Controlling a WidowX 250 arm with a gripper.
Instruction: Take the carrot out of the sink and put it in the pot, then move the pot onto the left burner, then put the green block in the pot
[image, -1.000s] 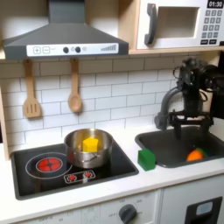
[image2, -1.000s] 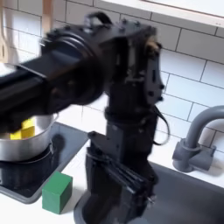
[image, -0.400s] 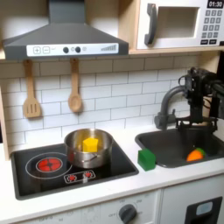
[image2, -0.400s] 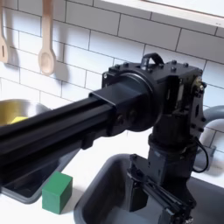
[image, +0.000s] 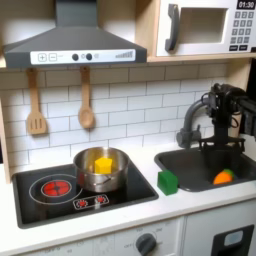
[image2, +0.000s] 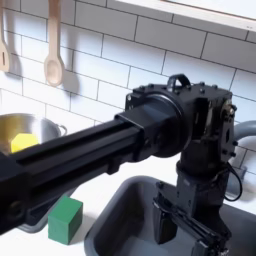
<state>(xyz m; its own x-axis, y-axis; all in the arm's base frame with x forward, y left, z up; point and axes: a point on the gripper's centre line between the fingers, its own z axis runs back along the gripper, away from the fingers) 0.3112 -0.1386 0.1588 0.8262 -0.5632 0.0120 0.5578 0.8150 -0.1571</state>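
At the sink's right end, the carrot (image: 223, 177) lies untouched, and my gripper (image: 222, 139) has come over above the basin.

One second ago the arm was higher over the sink; now it hangs lower, so I judge the first pickup is only starting. In the second exterior view the gripper (image2: 190, 222) points down into the basin with its fingers apart, holding nothing. The pot (image: 102, 170) sits on the right-hand burner with a yellow block (image: 102, 163) inside; the green block (image: 167, 182) waits beside the sink.
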